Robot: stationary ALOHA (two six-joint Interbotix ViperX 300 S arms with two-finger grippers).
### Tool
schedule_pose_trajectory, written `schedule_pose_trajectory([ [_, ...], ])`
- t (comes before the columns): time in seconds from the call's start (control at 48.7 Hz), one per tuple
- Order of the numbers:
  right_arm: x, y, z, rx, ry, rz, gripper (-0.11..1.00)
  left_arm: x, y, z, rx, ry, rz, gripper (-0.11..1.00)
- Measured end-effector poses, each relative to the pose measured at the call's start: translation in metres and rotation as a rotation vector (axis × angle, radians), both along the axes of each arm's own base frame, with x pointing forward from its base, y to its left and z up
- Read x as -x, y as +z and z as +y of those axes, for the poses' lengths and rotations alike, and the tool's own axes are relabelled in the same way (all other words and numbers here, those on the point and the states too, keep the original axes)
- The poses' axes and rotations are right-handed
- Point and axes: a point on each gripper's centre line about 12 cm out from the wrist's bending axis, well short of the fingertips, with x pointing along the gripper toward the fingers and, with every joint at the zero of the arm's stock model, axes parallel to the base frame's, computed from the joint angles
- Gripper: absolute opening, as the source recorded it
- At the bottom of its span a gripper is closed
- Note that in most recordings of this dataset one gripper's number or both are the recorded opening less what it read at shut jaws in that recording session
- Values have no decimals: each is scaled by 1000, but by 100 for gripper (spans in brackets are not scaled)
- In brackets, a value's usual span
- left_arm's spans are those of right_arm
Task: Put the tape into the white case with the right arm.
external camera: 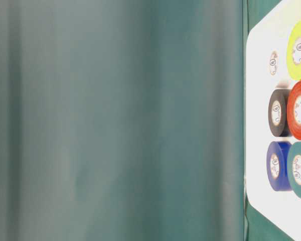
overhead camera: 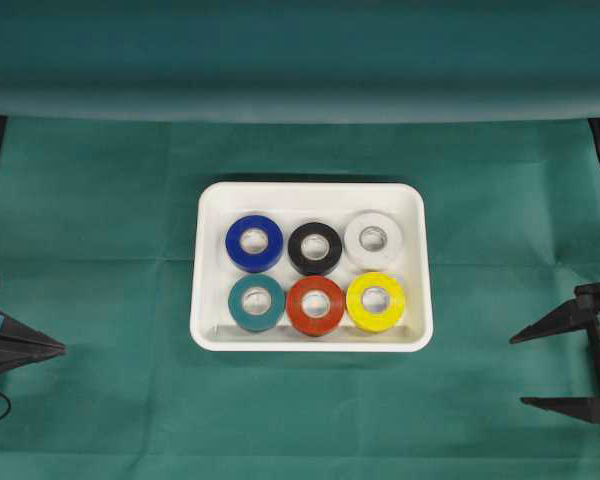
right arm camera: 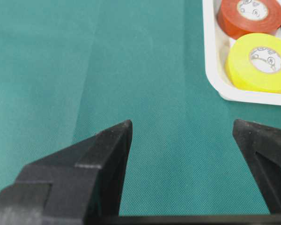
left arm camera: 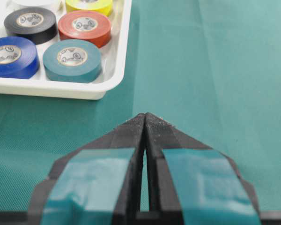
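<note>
Left gripper [overhead camera: 58,348] at left edge, jaws closed, holding nothing. White case [overhead camera: 208,300] centre: six tape rolls [overhead camera: 316,305] inside, two rows, none on cloth. Right gripper [overhead camera: 517,371] at right edge, jaws apart, empty. Judgement: nothing left to load; best keep clear of rim.

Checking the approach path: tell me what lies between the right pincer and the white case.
Only bare green cloth. In the overhead view nothing sits between the right pincer and the white case; the right wrist view shows the same empty stretch.
</note>
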Motion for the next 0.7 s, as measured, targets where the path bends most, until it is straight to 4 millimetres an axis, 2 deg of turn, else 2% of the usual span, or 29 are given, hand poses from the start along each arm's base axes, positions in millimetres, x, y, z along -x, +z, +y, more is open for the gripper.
schedule_pose_trajectory([
  [0.698,8,0,-4,29,-14,-42,81,0,0,0,0,0,0,0],
])
